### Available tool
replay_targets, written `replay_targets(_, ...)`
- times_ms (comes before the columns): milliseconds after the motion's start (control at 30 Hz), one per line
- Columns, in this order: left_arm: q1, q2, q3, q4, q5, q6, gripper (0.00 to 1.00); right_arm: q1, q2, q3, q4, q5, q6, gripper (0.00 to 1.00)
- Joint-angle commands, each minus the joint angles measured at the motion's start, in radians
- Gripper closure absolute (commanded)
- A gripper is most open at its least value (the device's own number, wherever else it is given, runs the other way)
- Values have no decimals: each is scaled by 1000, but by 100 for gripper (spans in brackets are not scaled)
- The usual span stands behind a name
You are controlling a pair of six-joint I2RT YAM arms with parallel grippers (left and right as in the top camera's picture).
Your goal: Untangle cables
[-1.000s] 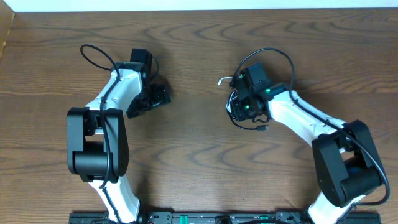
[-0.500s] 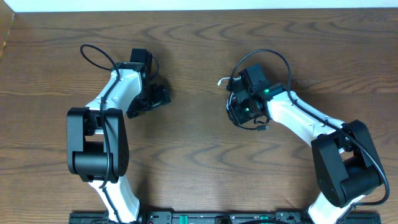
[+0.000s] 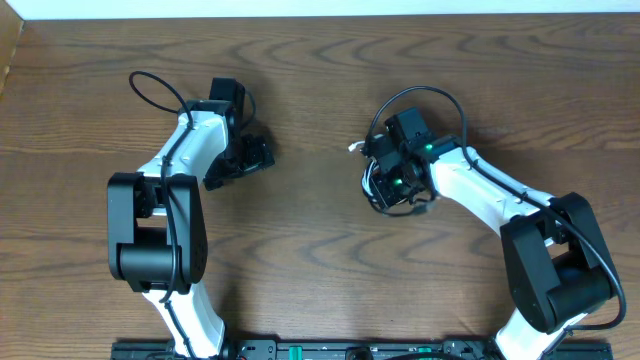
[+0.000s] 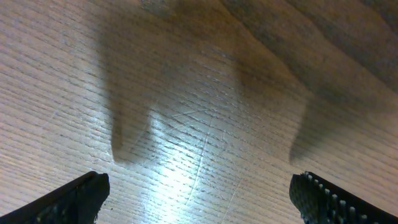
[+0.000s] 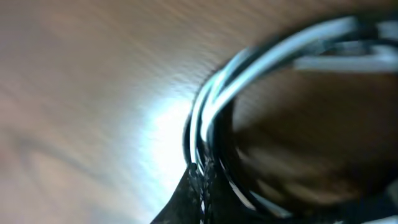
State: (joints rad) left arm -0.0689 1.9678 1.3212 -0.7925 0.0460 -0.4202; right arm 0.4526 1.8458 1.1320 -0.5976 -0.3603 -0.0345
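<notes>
The cables point(image 3: 384, 203) form a small knot of thin black and white cords under my right gripper point(image 3: 383, 182), right of the table's middle. A short white end point(image 3: 354, 147) pokes out to the upper left. In the blurred right wrist view my right gripper point(image 5: 202, 177) has its fingers pressed together, and white and black cable strands point(image 5: 214, 106) arc up out of the tips. My left gripper point(image 3: 256, 154) sits well to the left, apart from the cables. The left wrist view shows that gripper point(image 4: 198, 190) wide open over bare wood, with nothing between its fingertips point(image 4: 84, 193).
The brown wooden table point(image 3: 300, 90) runs to a pale edge along the back. Thicker black wires point(image 3: 150, 90) loop off each arm. The arm bases stand at the front edge.
My right gripper opened briefly, then shut on the cables. The bundle has drawn in tighter beneath it, and the black plug still trails lower right. The left arm has not moved.
</notes>
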Motion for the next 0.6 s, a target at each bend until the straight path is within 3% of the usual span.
replay_targets(0, 1, -12, 18, -3, -13, 1, 2, -9, -5, 70, -8, -175, -12, 99)
replay_targets(133, 1, -12, 18, -3, -13, 1, 2, -32, -5, 129, -64, -143, -17, 98)
replay_targets(200, 1, -12, 18, -3, -13, 1, 2, -45, -5, 133, -74, -101, -32, 83)
replay_targets(333, 1, -12, 18, -3, -13, 1, 2, -53, -3, 123, -111, 10, -80, 67)
replay_targets(567, 1, -12, 18, -3, -13, 1, 2, -45, -1, 54, -119, 11, -80, 57)
